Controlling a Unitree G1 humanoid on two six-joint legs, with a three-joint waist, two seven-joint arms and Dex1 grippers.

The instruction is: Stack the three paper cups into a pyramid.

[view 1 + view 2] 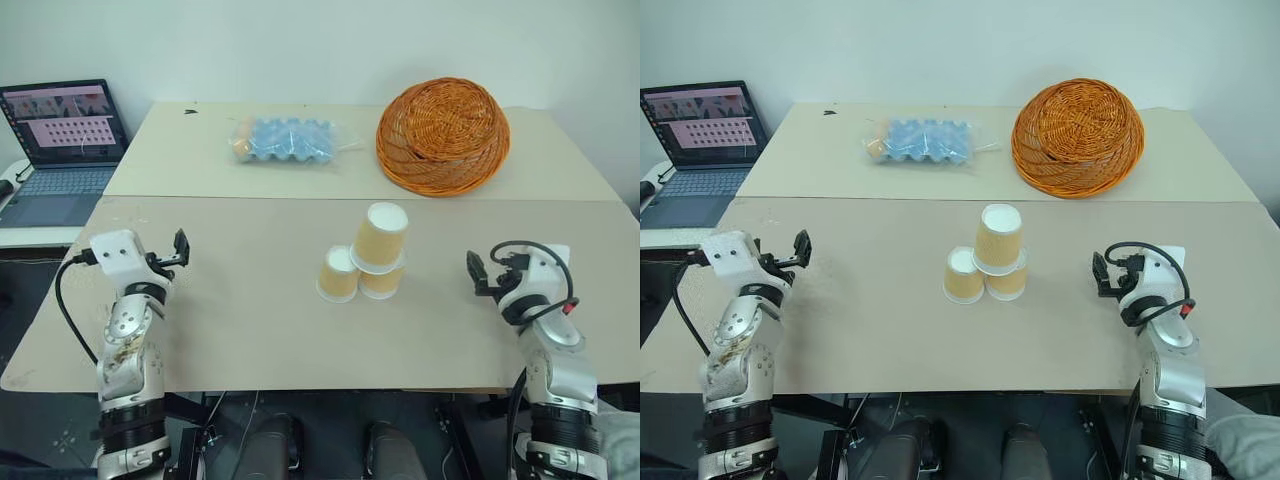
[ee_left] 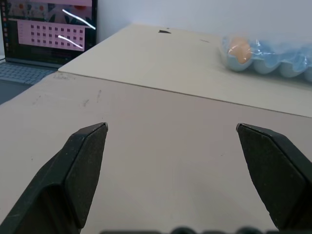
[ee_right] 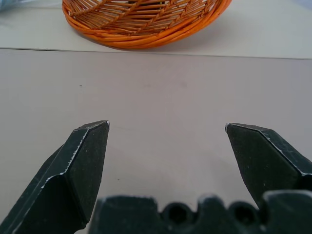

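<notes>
Left eye view, from the near table edge outward: both arms sit low at the sides of the front table (image 1: pixel 250 330), the left gripper (image 1: pixel 181 247) and the right gripper (image 1: pixel 476 272) each with fingers spread wide and holding nothing, each well apart from the cups between them. Wrist views confirm it: the left gripper's two black fingers (image 2: pixel 83 165) stand apart over bare tabletop, and the right gripper's fingers (image 3: pixel 83 165) likewise, pointing toward the far table. Centre of the front table stand the three paper cups, all upside down: the left bottom cup (image 1: pixel 338 274) and the right bottom cup (image 1: pixel 383 281) side by side and touching, the top cup (image 1: pixel 380 237) resting across their bases, leaning a little toward the right one. By the look of it the pyramid (image 1: pixel 365 255) is already built and the stacking step is done; what remains appears to be only keeping both arms clear of it. Any next move calls for a wide berth, since a brush from either gripper could likely topple the light top cup. Nothing lies between the grippers and the cups. Beyond the seam, on the far table (image 1: pixel 560 170), a blue egg carton (image 1: pixel 288 139) in clear wrap lies to the left and an orange wicker basket (image 1: pixel 443 135) sits overturned to the right, both well away from the cups. An open laptop (image 1: pixel 62 140) stands on a separate surface at far left.
</notes>
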